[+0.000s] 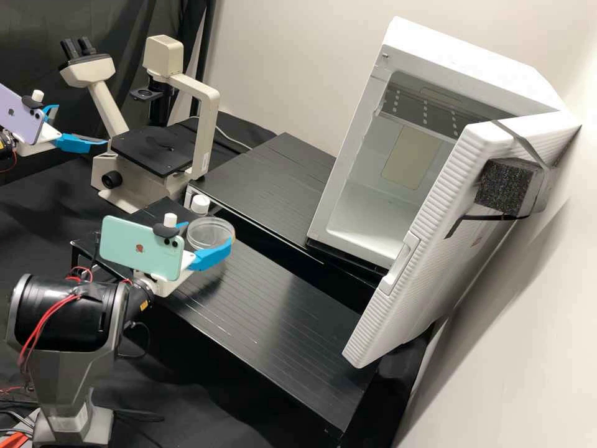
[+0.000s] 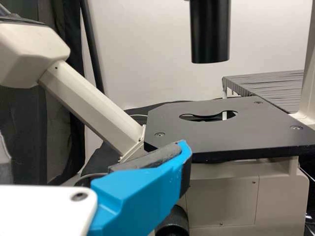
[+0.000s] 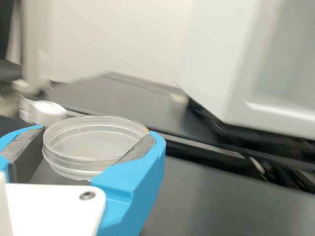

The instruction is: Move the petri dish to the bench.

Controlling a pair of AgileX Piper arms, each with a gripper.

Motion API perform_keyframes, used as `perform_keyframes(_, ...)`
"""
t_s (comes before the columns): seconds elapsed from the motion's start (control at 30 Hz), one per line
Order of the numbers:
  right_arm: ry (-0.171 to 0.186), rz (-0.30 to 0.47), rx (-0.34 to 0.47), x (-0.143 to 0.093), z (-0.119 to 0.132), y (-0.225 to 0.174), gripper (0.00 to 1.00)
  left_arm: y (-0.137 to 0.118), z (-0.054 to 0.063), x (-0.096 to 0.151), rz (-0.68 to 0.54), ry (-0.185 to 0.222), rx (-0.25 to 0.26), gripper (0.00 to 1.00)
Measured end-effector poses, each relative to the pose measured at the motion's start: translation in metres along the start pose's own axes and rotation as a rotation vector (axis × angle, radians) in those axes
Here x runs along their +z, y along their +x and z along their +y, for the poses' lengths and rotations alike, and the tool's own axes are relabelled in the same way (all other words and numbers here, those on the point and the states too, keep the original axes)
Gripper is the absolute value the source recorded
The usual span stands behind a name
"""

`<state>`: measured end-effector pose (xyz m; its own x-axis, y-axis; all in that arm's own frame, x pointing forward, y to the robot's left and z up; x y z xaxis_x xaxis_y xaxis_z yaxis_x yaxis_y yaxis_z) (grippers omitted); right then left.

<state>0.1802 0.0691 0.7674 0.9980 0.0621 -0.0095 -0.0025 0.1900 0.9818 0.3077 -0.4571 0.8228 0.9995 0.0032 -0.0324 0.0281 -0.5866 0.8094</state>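
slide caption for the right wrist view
Clear round petri dish between the bright blue fingers of the right gripper, over the black bench.

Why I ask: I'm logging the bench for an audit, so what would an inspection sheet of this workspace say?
Surface: two black slatted platforms, black cloth around them.
Job's things: clear round petri dish, between the right gripper's fingers, at the near platform.
Clutter: small white-capped container beyond the dish.
Right gripper: fingers on opposite sides of the dish.
Left gripper: open, beside the microscope, nothing seen between its fingers.
Cables: red wires over the right arm; pale cable behind the microscope.
Surroundings: white mini fridge, door open, dark foam block strapped on it; black curtain.
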Motion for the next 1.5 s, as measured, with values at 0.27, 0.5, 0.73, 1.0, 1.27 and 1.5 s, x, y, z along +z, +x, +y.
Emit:
perform_keyframes(0.27, 0.004, -0.095, 0.022, 0.022, 0.004, -0.005, 0.00, 0.000, 0.000, 0.000, 0.000, 0.000, 0.000, 1.00)
perform_keyframes(0.5, 0.031, -0.144, 0.063, 0.033, 0.010, -0.007, 0.00, 0.000, 0.000, 0.000, 0.000, 0.000, 0.000, 1.00)
perform_keyframes(0.73, 0.052, -0.153, 0.067, 0.038, 0.010, -0.010, 1.00, 0.000, 0.000, 0.000, 0.000, 0.000, 0.000, 1.00)
perform_keyframes(1.0, 0.067, -0.152, 0.067, 0.039, 0.010, -0.010, 1.00, 0.000, 0.000, 0.000, 0.000, 0.000, 0.000, 1.00)
perform_keyframes(1.27, 0.073, -0.146, 0.076, 0.038, 0.012, -0.011, 1.00, 0.000, 0.000, 0.000, 0.000, 0.000, 0.000, 1.00)
perform_keyframes(1.5, 0.104, -0.091, 0.135, 0.030, 0.025, -0.017, 1.00, 0.000, 0.000, 0.000, 0.000, 0.000, 0.000, 1.00)
